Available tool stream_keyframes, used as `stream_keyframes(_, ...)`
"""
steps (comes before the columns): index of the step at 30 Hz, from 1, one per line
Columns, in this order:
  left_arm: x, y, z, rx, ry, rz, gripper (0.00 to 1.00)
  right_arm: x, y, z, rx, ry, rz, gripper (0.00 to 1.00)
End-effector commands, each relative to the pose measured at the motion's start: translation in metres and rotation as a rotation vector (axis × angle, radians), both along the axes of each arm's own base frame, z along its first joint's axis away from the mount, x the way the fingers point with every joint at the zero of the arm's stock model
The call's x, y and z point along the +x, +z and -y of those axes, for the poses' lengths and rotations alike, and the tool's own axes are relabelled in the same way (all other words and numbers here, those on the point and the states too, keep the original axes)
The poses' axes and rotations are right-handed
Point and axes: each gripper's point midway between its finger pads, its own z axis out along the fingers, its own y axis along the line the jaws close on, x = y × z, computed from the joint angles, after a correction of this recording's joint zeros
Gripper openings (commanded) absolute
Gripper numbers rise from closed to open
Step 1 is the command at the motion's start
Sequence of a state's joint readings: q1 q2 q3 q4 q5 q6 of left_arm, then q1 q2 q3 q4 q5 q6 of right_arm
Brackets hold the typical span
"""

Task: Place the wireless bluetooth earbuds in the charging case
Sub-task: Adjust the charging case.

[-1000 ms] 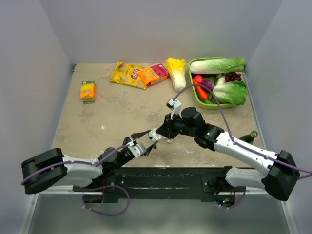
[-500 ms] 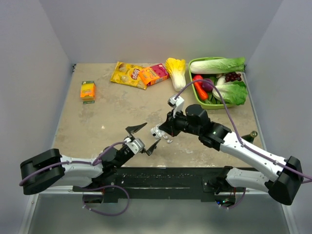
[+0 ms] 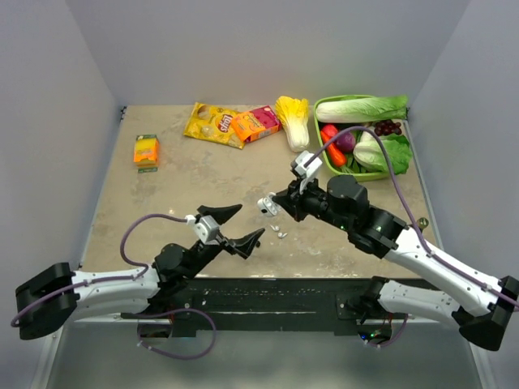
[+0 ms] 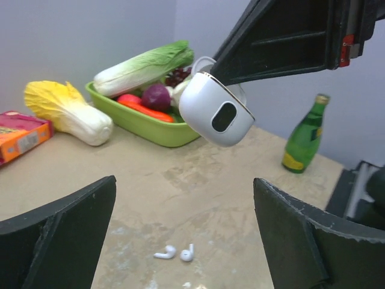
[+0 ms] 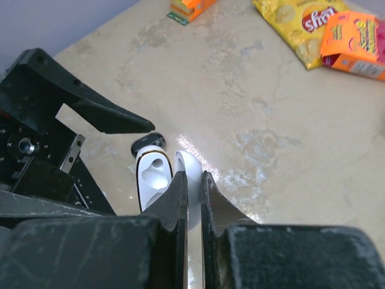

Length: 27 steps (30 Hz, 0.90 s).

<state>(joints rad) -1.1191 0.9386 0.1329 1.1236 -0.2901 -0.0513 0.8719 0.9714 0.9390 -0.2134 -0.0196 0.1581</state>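
Observation:
The white charging case [image 3: 267, 204] hangs open above the table, empty sockets showing [image 5: 151, 174]. My right gripper [image 5: 194, 180] is shut on its lid [image 5: 191, 171] and holds it up. In the left wrist view the case [image 4: 215, 111] hangs under the right fingers [image 4: 283, 42]. Two white earbuds [image 4: 174, 253] lie side by side on the table [image 3: 280, 233], below and just nearer than the case. My left gripper [image 3: 252, 220] stands wide open with nothing in it, a little near-left of the earbuds. Its fingers [image 4: 60, 235] frame them from the near left.
A small glossy black oval thing [image 5: 147, 142] lies on the table beneath the case. A green basket [image 3: 324, 164] of vegetables sits back right, a green bottle [image 3: 418, 227] at the right edge. A chips bag [image 3: 212, 123], orange box [image 3: 255, 123], yellow cabbage [image 3: 293, 120] and small carton [image 3: 146, 150] lie at the back.
My left gripper opened wide and rose a little. The right gripper carried the case slightly right and away, and the two earbuds now show on the table.

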Motion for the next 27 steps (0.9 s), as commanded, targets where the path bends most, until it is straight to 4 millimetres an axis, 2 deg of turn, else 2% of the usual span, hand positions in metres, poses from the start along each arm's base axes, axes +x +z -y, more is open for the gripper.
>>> stream_keyframes(1, -0.032, -0.004, 0.016, -0.062, -0.229, -0.137, 1.0, -0.004, 0.037, -0.001, -0.118, 0.031, 0.197, 0.0)
stream_keyframes(2, -0.034, -0.002, 0.016, -0.056, -0.255, -0.134, 1.0, -0.006, 0.034, -0.003, -0.156, 0.045, 0.198, 0.0)
stream_keyframes(3, -0.045, 0.0, 0.022, -0.046, -0.332, -0.135, 1.0, -0.015, 0.025, -0.007, -0.225, 0.09, 0.197, 0.0)
stream_keyframes(4, -0.042, 0.009, 0.023, -0.05, -0.348, -0.13, 1.0, -0.013, 0.024, -0.011, -0.257, 0.086, 0.2, 0.0)
stream_keyframes(6, -0.047, 0.006, 0.029, -0.024, -0.411, -0.165, 1.0, -0.024, 0.018, -0.018, -0.307, 0.131, 0.216, 0.0)
stream_keyframes(7, -0.045, 0.013, 0.031, -0.03, -0.418, -0.163, 1.0, -0.027, 0.018, -0.02, -0.315, 0.143, 0.222, 0.0)
stream_keyframes(11, -0.039, 0.004, 0.041, 0.029, -0.458, -0.194, 0.94, -0.042, 0.015, -0.023, -0.319, 0.214, 0.2, 0.0)
stream_keyframes(14, -0.046, 0.005, 0.042, 0.053, -0.51, -0.139, 0.88, -0.051, 0.012, -0.023, -0.315, 0.253, 0.176, 0.0)
stream_keyframes(20, -0.05, 0.001, 0.045, 0.093, -0.54, -0.113, 0.72, -0.056, 0.009, -0.022, -0.305, 0.263, 0.153, 0.0)
stream_keyframes(27, -0.051, 0.002, 0.044, 0.098, -0.546, -0.085, 0.68, -0.066, 0.007, -0.03, -0.282, 0.322, 0.125, 0.0)
